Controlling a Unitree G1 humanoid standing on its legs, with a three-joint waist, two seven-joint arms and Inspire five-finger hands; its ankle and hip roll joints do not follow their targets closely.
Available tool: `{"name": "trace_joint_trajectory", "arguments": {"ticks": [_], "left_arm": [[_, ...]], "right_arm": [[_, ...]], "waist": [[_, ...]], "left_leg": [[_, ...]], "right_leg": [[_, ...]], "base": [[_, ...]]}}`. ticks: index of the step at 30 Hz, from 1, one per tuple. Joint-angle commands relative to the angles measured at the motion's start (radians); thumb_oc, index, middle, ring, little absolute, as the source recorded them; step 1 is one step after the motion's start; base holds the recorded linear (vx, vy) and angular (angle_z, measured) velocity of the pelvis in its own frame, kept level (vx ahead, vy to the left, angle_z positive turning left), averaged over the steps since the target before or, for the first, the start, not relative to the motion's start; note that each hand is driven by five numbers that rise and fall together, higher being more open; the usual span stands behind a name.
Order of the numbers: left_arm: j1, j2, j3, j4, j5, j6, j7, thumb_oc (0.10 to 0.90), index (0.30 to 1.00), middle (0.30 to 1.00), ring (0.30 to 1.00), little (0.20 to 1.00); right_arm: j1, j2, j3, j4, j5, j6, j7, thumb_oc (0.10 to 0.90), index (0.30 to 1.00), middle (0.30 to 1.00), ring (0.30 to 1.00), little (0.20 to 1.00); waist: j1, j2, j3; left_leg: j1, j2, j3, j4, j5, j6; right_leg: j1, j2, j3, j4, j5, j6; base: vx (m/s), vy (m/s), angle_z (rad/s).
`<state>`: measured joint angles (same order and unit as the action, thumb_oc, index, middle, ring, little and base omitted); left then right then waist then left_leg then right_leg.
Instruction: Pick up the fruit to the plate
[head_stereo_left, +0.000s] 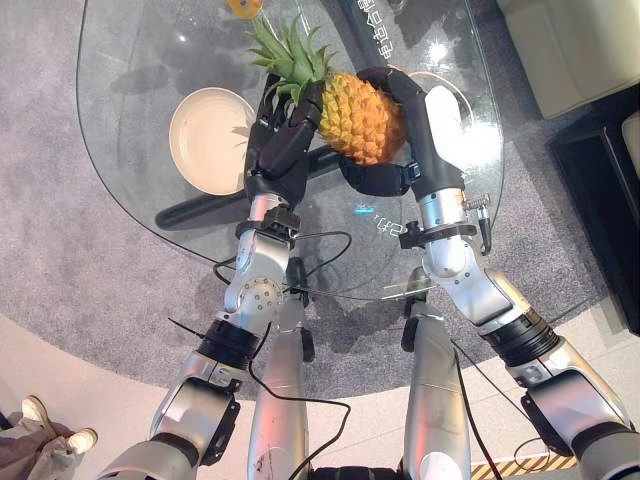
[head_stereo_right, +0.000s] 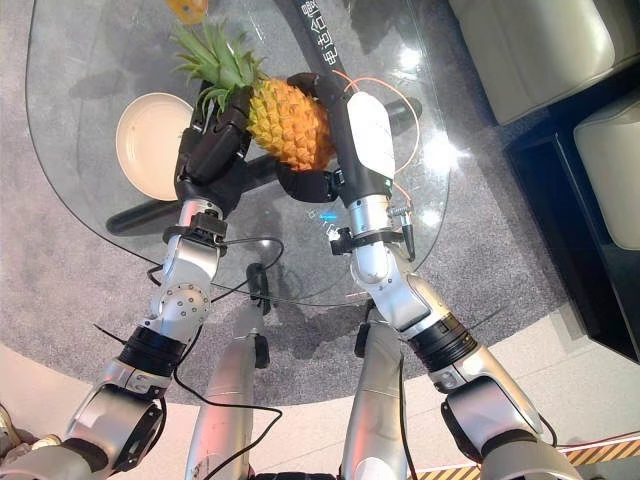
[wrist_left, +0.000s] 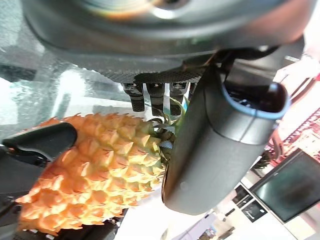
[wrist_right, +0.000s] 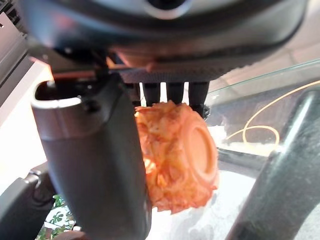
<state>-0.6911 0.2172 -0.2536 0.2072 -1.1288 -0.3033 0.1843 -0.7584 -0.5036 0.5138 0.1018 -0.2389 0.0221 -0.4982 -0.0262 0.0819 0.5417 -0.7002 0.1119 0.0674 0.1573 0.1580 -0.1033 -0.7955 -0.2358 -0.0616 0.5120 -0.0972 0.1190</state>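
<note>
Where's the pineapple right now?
In the left eye view the pineapple is held in the right hand above the glass table, right of the plate.

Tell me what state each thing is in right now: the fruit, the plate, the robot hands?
pineapple: lying sideways, leafy crown toward the plate, held in the right hand.
plate: empty, on the glass table, beside the pineapple's crown.
left robot hand: fingers open at the pineapple's crown end.
right robot hand: fingers curled round the pineapple's base end.
orange object: at the table's far edge, untouched.
</note>
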Motion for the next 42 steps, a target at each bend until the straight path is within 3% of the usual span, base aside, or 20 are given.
{"name": "trace_joint_trajectory", "arguments": {"ticks": [1,6,7,8,9,18,36,38,39,42], "left_arm": [[-0.114,0.010,0.023,-0.188,0.019,-0.158,-0.064,0.800,0.900,0.900,0.900,0.900],[-0.117,0.006,0.032,-0.201,0.050,-0.195,-0.081,0.800,0.900,0.900,0.900,0.900],[-0.120,0.005,0.032,-0.203,0.056,-0.202,-0.088,0.375,0.535,0.535,0.535,0.475],[-0.122,0.003,0.032,-0.204,0.060,-0.205,-0.087,0.199,0.385,0.385,0.385,0.299],[-0.124,0.002,0.032,-0.206,0.063,-0.206,-0.089,0.100,0.300,0.300,0.300,0.200],[-0.128,0.012,0.036,-0.198,0.062,-0.216,-0.127,0.100,0.300,0.300,0.300,0.200],[-0.138,0.005,0.034,-0.191,0.064,-0.237,-0.130,0.100,0.300,0.300,0.300,0.200],[-0.135,0.002,0.034,-0.191,0.067,-0.241,-0.129,0.100,0.300,0.300,0.300,0.200],[-0.135,0.001,0.035,-0.189,0.067,-0.243,-0.130,0.100,0.300,0.300,0.300,0.200],[-0.135,-0.002,0.040,-0.190,0.075,-0.249,-0.126,0.100,0.300,0.300,0.300,0.200]], "right_arm": [[-0.121,0.012,0.030,-0.149,-0.088,-0.108,0.012,0.100,0.300,0.300,0.300,0.200],[-0.118,0.013,0.026,-0.148,-0.102,-0.124,0.021,0.100,0.300,0.300,0.300,0.200],[-0.121,0.014,0.026,-0.149,-0.106,-0.127,0.028,0.100,0.300,0.300,0.300,0.200],[-0.123,0.015,0.026,-0.151,-0.108,-0.129,0.033,0.100,0.300,0.300,0.300,0.200],[-0.125,0.014,0.027,-0.151,-0.112,-0.132,0.039,0.100,0.300,0.300,0.300,0.200],[-0.141,-0.006,0.048,-0.159,-0.131,-0.145,0.085,0.100,0.300,0.300,0.300,0.200],[-0.139,0.004,0.035,-0.153,-0.124,-0.149,0.057,0.100,0.300,0.300,0.300,0.200],[-0.138,0.008,0.034,-0.155,-0.115,-0.146,0.047,0.147,0.340,0.340,0.340,0.247],[-0.133,0.013,0.031,-0.154,-0.111,-0.141,0.033,0.800,0.900,0.900,0.900,0.900],[-0.128,0.017,0.020,-0.154,-0.109,-0.138,0.026,0.800,0.900,0.900,0.900,0.900]], "waist": [[0.023,-0.031,-0.022],[0.024,-0.033,-0.022],[0.024,-0.034,-0.022],[0.024,-0.034,-0.022],[0.024,-0.034,-0.022],[0.026,-0.036,-0.022],[0.024,-0.038,-0.022],[0.024,-0.037,-0.022],[0.024,-0.037,-0.022],[0.023,-0.035,-0.022]], "left_leg": [[-0.009,-0.035,0.026,0.103,-0.118,0.024],[-0.013,-0.037,0.023,0.105,-0.119,0.023],[-0.014,-0.037,0.023,0.105,-0.120,0.023],[-0.013,-0.037,0.023,0.105,-0.120,0.022],[-0.013,-0.037,0.022,0.105,-0.120,0.022],[-0.014,-0.036,0.020,0.108,-0.121,0.021],[-0.021,-0.039,0.017,0.113,-0.124,0.021],[-0.022,-0.039,0.017,0.112,-0.124,0.021],[-0.022,-0.039,0.016,0.112,-0.124,0.020],[-0.021,-0.039,0.017,0.109,-0.124,0.021]], "right_leg": [[0.057,-0.003,-0.107,-0.152,0.097,0.006],[0.054,-0.002,-0.107,-0.151,0.097,0.007],[0.054,-0.002,-0.107,-0.151,0.097,0.007],[0.054,-0.001,-0.107,-0.151,0.097,0.006],[0.053,-0.001,-0.107,-0.150,0.096,0.006],[0.055,-0.002,-0.107,-0.149,0.095,0.007],[0.047,-0.001,-0.106,-0.144,0.093,0.007],[0.046,-0.001,-0.105,-0.144,0.094,0.007],[0.045,0.000,-0.104,-0.144,0.093,0.007],[0.044,0.000,-0.103,-0.144,0.092,0.007]], "base": [[0.00,0.000,0.00],[0.00,0.000,0.00],[0.00,0.000,0.00],[0.00,0.000,0.00],[0.00,0.000,0.00],[0.00,0.000,0.00],[0.00,0.000,0.00],[0.00,0.000,0.00],[0.00,0.000,0.00],[0.00,0.000,0.00]]}}
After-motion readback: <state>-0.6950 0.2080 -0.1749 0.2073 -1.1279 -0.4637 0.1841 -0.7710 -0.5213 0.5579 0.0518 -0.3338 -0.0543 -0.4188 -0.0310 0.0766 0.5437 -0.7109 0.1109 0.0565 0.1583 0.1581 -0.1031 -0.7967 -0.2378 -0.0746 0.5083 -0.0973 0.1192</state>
